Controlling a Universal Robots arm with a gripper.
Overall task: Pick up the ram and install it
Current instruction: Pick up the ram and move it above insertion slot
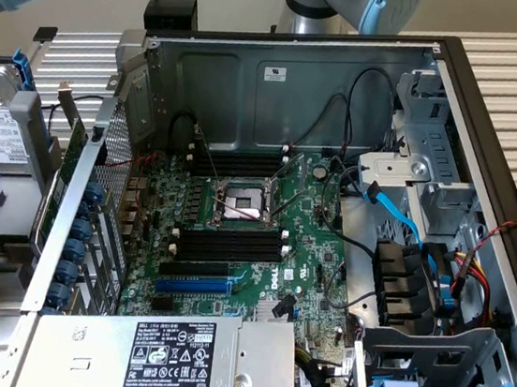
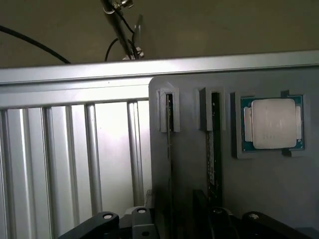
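In the wrist view two ram sticks stand edge-on in slots of a grey holder [image 2: 264, 189]. One ram [image 2: 215, 149] shows a pale label strip; the other ram [image 2: 170, 124] is a thin dark edge. My gripper [image 2: 212, 224] hangs just over the thin dark stick, its black fingers [image 2: 200, 214] open and holding nothing. In the exterior view the open computer case [image 1: 283, 74] shows the motherboard with empty black memory slots [image 1: 231, 244] and a second bank of memory slots [image 1: 238, 165] on either side of the CPU socket [image 1: 243, 201].
A CPU chip [image 2: 273, 123] lies in a recess of the holder beside the sticks. The ribbed aluminium table [image 2: 75, 164] borders the holder. Inside the case are a blue expansion slot [image 1: 193, 285], loose cables [image 1: 397, 215], drive bays [image 1: 426, 365] and the power supply [image 1: 173, 353].
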